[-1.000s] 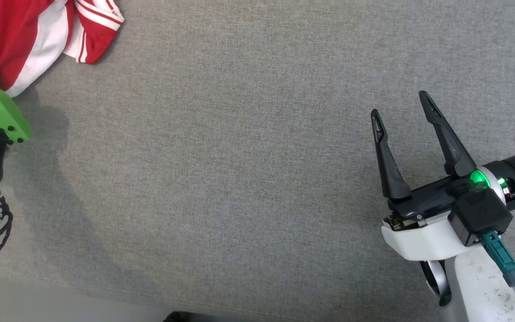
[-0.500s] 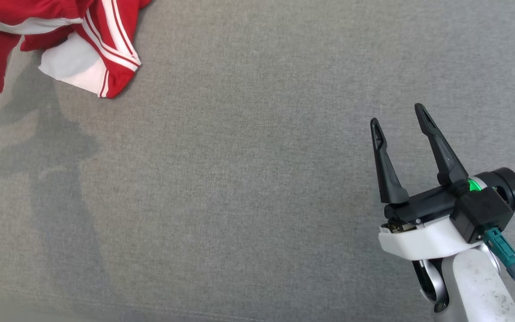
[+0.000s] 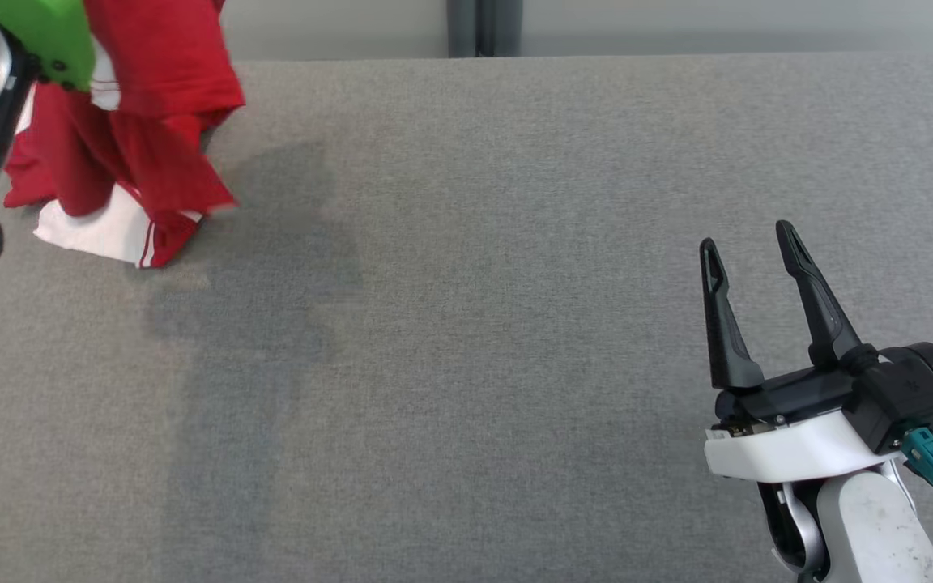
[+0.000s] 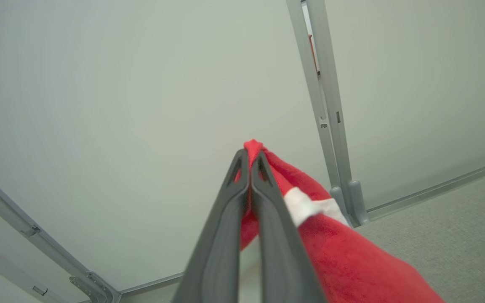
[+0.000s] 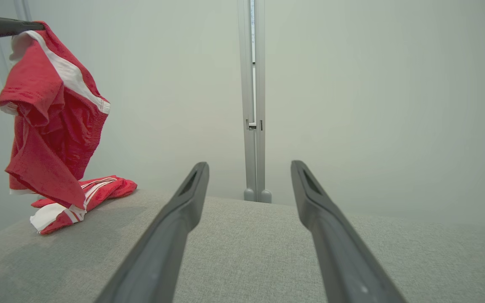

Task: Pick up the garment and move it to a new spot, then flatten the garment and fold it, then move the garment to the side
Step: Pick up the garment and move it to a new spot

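Note:
The garment is red with white panels and stripes. It hangs at the head view's top left from my raised left arm, its lower end hanging above the grey surface. In the left wrist view my left gripper is shut on a red fold of the garment, which trails down to the right. From the right wrist view the garment dangles at the far left, another bunched on the surface behind it. My right gripper hovers open and empty over the surface at the lower right, also seen as right gripper.
The grey fabric surface stretches wide between the two arms. A pale wall with a grey vertical post stands behind its far edge.
My left arm has risen, lifting the garment from a heap into a hanging drape. The head view has tilted up, bringing the far edge into view. The right gripper stays open.

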Robot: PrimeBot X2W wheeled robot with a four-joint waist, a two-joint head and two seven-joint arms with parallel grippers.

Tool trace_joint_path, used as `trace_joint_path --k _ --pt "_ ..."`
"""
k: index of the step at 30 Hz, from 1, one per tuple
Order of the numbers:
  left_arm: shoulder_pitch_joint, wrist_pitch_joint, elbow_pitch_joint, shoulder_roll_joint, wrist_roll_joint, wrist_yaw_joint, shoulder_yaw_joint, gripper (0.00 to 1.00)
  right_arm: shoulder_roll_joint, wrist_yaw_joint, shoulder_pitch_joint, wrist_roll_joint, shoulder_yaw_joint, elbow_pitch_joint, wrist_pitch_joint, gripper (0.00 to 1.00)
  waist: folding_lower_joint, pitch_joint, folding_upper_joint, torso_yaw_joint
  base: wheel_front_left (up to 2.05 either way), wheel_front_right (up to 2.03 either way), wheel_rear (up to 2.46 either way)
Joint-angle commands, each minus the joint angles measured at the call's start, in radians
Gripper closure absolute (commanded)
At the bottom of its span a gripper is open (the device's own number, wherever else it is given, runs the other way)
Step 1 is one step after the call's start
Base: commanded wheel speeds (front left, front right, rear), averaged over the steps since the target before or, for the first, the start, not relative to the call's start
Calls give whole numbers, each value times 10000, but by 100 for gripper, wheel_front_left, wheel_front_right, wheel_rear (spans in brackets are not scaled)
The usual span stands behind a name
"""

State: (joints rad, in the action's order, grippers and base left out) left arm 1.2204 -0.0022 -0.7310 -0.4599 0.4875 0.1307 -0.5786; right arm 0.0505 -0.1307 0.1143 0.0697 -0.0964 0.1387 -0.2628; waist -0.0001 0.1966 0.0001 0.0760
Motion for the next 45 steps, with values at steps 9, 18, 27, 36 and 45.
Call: trace_joint_path --k 9,18,27,36,45 --pt "-672 269 1050 1380 604 -351 -431 100 -1 -1 -249 325 -7 -58 -31 0 1 -655 -1 -1482 0 0 0" --pt "-1991 -458 85 3213 1372 -997 -461 100 -2 -1 102 639 -284 -112 -31 0 1 26 -1 -2363 0 0 0" --pt "-2964 -1325 -2204 3715 1543 -1063 -648 100 -3 -1 293 856 -299 -185 -31 0 1 642 -1 -2972 0 0 0" --pt "-3542 -2171 -3113 4007 1765 -588 -922 0 -1 -1 140 732 -247 -281 -31 0 1 466 -1 -2749 0 0 0" --pt "-4090 -2632 -2187 4079 1668 -380 -1101 0 1 -1 -119 497 -159 -418 -31 0 1 -221 -1 -2240 0 0 0"
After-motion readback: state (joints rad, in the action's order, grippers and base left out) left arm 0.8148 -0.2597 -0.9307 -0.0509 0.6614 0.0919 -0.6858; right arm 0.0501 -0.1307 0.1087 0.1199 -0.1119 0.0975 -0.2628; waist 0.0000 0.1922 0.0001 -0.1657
